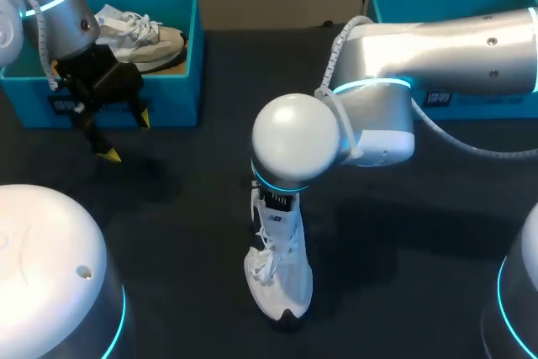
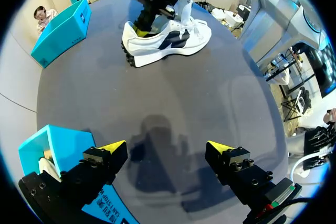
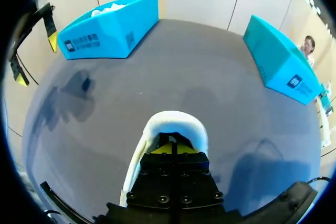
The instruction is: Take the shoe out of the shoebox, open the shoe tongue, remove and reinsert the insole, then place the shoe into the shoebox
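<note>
A white shoe (image 1: pixel 278 279) with dark side marks stands on the black table near the front middle, toe toward the front edge. My right gripper (image 3: pixel 172 149) is shut, its yellow tips together down inside the shoe's opening (image 3: pixel 173 121); I cannot tell if anything is pinched. In the left wrist view the shoe (image 2: pixel 169 38) lies far ahead with the right gripper (image 2: pixel 143 26) at its heel end. My left gripper (image 1: pixel 126 135) hangs open and empty just in front of the left blue shoebox (image 1: pixel 172 90), well apart from the shoe.
The left shoebox holds a second light shoe (image 1: pixel 145 35). Another blue box (image 1: pixel 454 6) stands at the back right, behind my right arm. In the left wrist view the near box's corner (image 2: pixel 58 145) sits beside my left gripper (image 2: pixel 167 149).
</note>
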### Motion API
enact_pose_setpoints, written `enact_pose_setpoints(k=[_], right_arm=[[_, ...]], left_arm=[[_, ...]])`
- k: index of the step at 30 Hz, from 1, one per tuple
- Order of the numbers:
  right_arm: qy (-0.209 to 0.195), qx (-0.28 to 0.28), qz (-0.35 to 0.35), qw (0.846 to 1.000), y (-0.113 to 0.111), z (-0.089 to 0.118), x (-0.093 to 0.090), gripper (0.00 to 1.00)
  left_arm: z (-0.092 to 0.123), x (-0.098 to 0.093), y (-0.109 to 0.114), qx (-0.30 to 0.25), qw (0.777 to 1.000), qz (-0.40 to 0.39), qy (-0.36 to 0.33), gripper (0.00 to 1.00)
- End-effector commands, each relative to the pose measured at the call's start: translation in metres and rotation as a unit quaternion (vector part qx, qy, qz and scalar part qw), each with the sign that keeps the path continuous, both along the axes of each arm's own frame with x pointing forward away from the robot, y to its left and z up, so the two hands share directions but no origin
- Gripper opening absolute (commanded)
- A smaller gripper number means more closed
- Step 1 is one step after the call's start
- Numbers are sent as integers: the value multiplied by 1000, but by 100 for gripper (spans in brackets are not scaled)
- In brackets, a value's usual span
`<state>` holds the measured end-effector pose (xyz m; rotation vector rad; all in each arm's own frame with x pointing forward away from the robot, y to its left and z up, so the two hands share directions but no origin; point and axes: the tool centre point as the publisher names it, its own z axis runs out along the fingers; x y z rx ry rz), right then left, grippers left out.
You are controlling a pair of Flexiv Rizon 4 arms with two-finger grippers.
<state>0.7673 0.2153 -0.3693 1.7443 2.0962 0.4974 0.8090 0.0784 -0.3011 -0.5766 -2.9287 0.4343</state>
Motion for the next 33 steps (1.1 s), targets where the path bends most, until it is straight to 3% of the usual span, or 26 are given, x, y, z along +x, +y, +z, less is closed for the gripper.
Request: enact_pose_setpoints(k=[1, 18, 25, 33], right_arm=[[-7, -12, -16, 1000, 1, 3, -5, 0], [34, -59, -46, 997, 7, -30, 4, 0], [29, -66, -48, 996, 7, -20, -8, 0], [13, -121, -65, 990, 7, -4, -15, 0]], left_arm=[[1, -1, 0, 2, 1000, 0, -1, 100], [1, -1, 0, 2, 1000, 0, -1, 100], [1, -1, 0, 2, 1000, 0, -1, 100], [1, -1, 0, 2, 1000, 0, -1, 100]])
